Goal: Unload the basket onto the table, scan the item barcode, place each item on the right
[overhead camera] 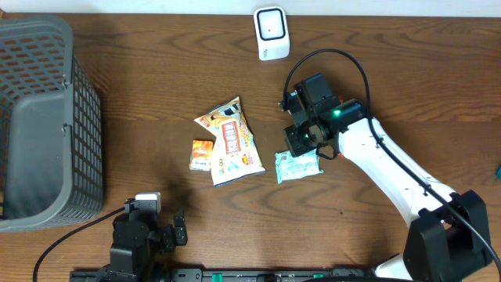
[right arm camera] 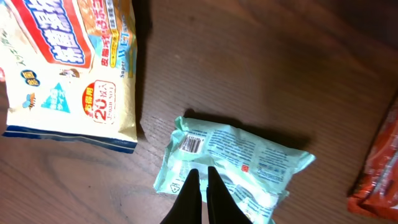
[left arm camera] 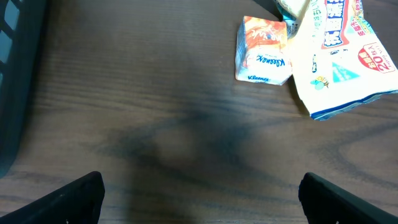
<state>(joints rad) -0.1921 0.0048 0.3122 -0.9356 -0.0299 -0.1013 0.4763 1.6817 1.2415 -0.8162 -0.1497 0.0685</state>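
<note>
A mint-green packet (overhead camera: 297, 166) lies flat on the wooden table, barcode (right arm camera: 193, 144) facing up near its left end. My right gripper (right arm camera: 202, 172) is shut, its black fingertips together just over the packet's near edge (right arm camera: 236, 162); nothing shows between them. From above, the right gripper (overhead camera: 302, 143) hangs over the packet's top edge. A white scanner (overhead camera: 272, 33) stands at the back of the table. My left gripper (left arm camera: 202, 199) is open over bare wood, parked at the front left (overhead camera: 149, 227).
A yellow-and-white bag (overhead camera: 232, 141) and a small orange Kleenex pack (overhead camera: 202, 154) lie left of the packet. A grey mesh basket (overhead camera: 47, 125) fills the left side. Something orange-red (right arm camera: 379, 180) shows at the right edge of the right wrist view.
</note>
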